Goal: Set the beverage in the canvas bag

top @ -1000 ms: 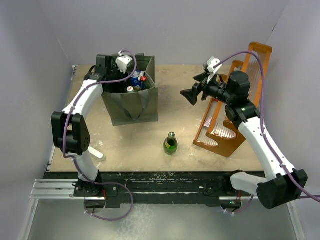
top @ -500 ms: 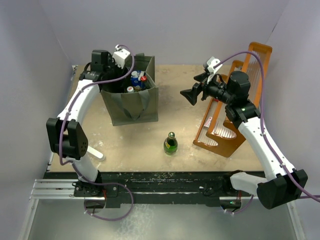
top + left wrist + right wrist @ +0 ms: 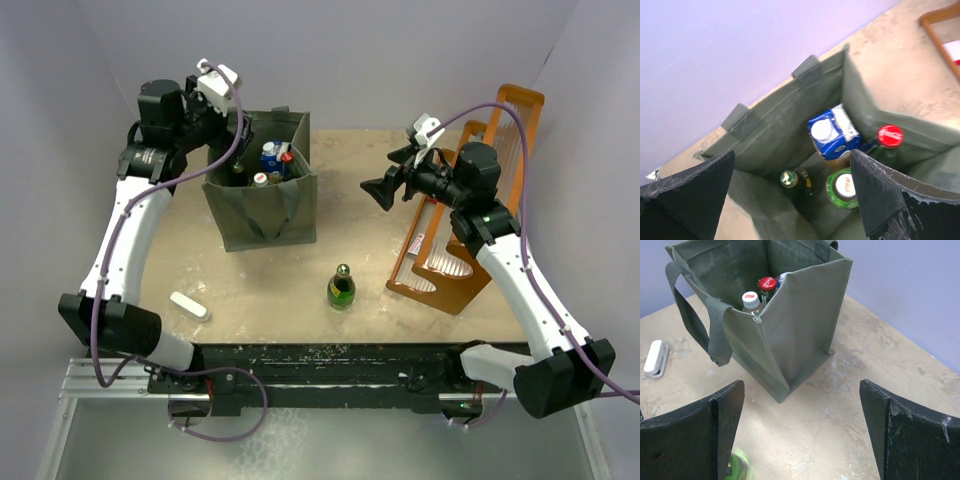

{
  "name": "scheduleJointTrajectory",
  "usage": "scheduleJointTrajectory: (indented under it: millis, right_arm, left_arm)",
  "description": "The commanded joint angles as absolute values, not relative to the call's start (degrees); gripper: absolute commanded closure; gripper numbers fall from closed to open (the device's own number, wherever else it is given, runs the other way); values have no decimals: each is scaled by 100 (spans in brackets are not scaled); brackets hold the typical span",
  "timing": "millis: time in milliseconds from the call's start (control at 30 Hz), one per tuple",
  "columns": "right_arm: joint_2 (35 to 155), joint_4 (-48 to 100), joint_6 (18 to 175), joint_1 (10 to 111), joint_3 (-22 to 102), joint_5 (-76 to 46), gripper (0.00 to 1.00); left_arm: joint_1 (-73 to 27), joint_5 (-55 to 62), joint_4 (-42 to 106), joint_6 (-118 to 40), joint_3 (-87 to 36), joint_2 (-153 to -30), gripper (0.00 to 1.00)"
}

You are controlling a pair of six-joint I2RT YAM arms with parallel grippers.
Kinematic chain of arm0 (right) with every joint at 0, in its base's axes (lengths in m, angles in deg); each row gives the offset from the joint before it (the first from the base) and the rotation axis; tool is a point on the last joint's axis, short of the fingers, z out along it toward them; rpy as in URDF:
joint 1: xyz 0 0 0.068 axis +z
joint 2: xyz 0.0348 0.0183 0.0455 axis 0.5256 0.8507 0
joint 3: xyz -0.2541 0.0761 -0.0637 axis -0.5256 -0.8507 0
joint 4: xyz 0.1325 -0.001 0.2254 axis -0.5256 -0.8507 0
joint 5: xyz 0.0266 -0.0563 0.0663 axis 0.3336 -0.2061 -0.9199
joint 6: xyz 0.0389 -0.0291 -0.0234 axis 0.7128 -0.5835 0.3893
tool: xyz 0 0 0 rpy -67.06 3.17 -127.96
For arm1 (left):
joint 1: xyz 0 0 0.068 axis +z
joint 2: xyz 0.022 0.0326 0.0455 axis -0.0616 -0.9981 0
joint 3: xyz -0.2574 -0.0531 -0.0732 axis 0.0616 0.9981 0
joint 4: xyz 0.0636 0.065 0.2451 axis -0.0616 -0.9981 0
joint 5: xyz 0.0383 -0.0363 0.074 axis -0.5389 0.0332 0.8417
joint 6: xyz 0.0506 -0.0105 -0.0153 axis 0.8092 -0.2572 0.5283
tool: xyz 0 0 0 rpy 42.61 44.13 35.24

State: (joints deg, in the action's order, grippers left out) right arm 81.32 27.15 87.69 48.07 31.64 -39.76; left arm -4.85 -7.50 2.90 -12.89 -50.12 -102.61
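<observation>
Green bottle (image 3: 740, 468) blurred, edge-cropped

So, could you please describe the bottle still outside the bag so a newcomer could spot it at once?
Find the olive-green canvas bag at the back left of the table and the orange wooden rack at the right. Between them, nearer the front edge, a green bottle stands upright. Unlike the other drinks, it stands alone on the tabletop, outside the bag.

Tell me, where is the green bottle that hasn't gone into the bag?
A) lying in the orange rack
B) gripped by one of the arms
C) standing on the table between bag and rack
C: the bottle stands upright on the bare table, right of the bag and left of the rack, with nothing touching it.
</observation>
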Motion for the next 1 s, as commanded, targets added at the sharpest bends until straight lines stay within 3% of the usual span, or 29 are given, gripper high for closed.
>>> scheduleJointTrajectory:
  millis: [0,300,633,967]
  right_arm:
    - [7968,3000,8830,4773,3173,-4109,2]
    - [8014,3012,8915,4771,3183,-4068,2]
    - [7939,3027,9137,4471,3240,-4086,2]
    - [7836,3138,9318,4001,3171,-4270,2]
  left_arm:
    - [-473,-1827,62,-1598,-5331,-9823,1]
    - [-840,-3153,-471,-1381,-4843,-9170,3]
    - [-2178,-3444,-1172,-129,-4394,-8913,5]
    - [-3414,-3059,-1448,865,-4039,-9397,9]
